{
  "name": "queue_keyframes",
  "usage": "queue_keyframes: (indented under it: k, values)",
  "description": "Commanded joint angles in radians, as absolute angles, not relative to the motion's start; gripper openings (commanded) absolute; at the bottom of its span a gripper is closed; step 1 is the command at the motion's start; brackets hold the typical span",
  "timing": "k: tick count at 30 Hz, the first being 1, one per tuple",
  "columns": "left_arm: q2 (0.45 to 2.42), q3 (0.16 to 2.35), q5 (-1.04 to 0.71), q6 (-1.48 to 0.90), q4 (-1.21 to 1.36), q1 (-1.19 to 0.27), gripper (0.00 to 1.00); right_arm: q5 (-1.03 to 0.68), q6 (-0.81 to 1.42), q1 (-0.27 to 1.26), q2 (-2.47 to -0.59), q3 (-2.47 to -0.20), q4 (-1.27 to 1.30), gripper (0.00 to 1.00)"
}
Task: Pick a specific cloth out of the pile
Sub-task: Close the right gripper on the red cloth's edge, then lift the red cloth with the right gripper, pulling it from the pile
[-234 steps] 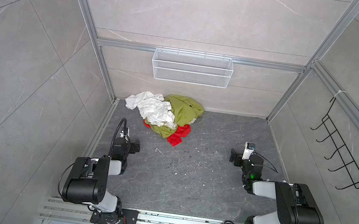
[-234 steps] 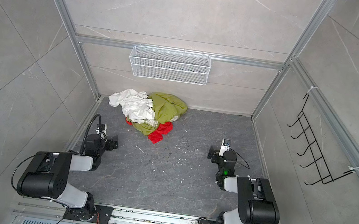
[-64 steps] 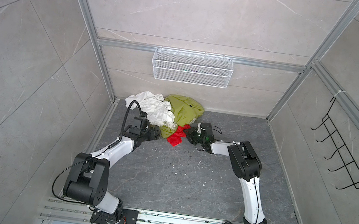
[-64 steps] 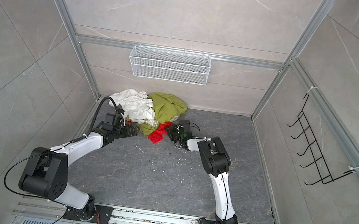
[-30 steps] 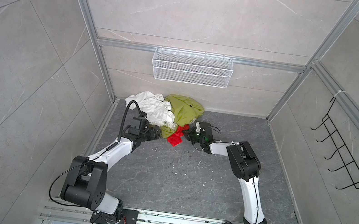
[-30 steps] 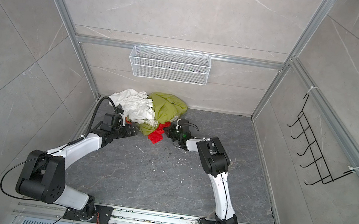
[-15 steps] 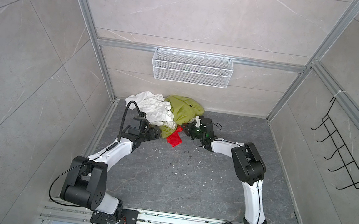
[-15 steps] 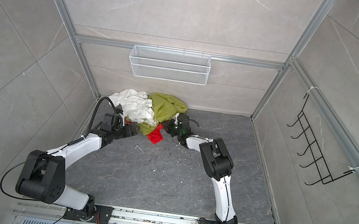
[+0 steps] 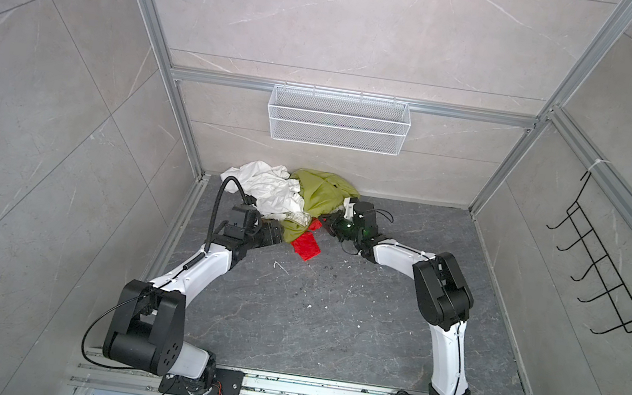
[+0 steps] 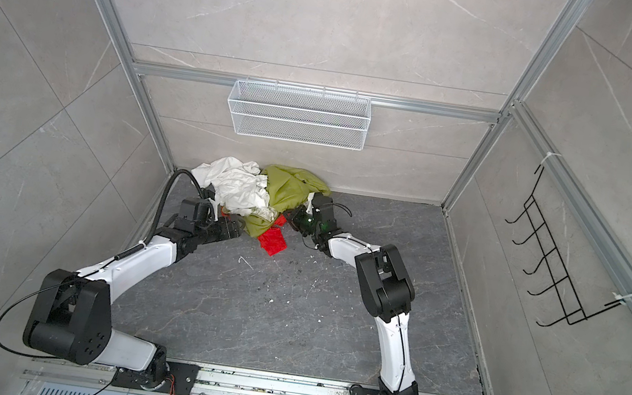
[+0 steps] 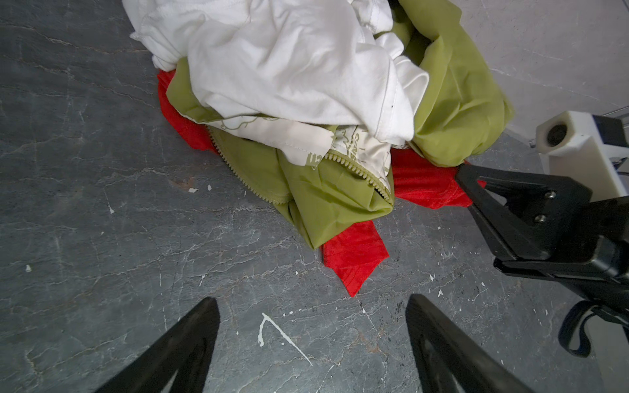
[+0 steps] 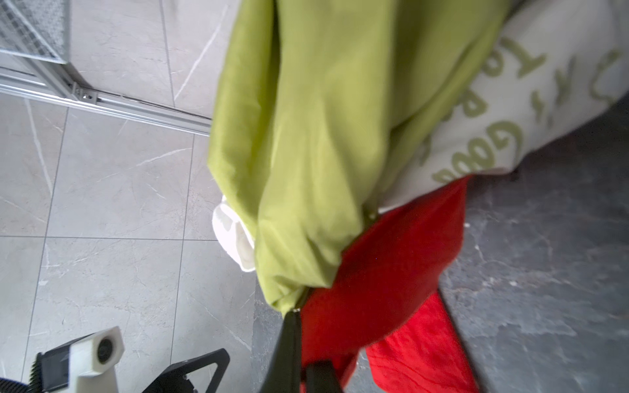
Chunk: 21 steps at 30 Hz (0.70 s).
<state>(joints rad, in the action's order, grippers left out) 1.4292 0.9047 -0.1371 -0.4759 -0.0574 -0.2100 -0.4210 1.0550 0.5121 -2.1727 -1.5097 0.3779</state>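
Higher now: cloth (image 12: 391, 272) in right tool (image 12: 299, 328)

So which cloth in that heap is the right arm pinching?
The red cloth: the right fingers are shut on its edge, and it sticks out from under the olive-green cloth and the white cloth.

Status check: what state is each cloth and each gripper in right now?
red cloth: mostly buried, one flap out on the floor
olive-green cloth: crumpled, lying over the red cloth
white cloth: crumpled, topmost
left gripper: open, over bare floor beside the pile
right gripper: shut on the red cloth
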Motion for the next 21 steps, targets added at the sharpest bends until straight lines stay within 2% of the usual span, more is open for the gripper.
queue_keyframes:
  k: [1, 21]
  values:
    - [1.392, 0.907, -0.135, -0.475, -0.050, -0.215, 0.89, -0.422, 1.004, 0.525, -2.097, -1.556, 0.364, 0.00]
    - [1.370, 0.906, -0.129, -0.468, -0.055, -0.216, 0.89, -0.411, 0.944, 0.550, -2.016, -1.600, 0.302, 0.00]
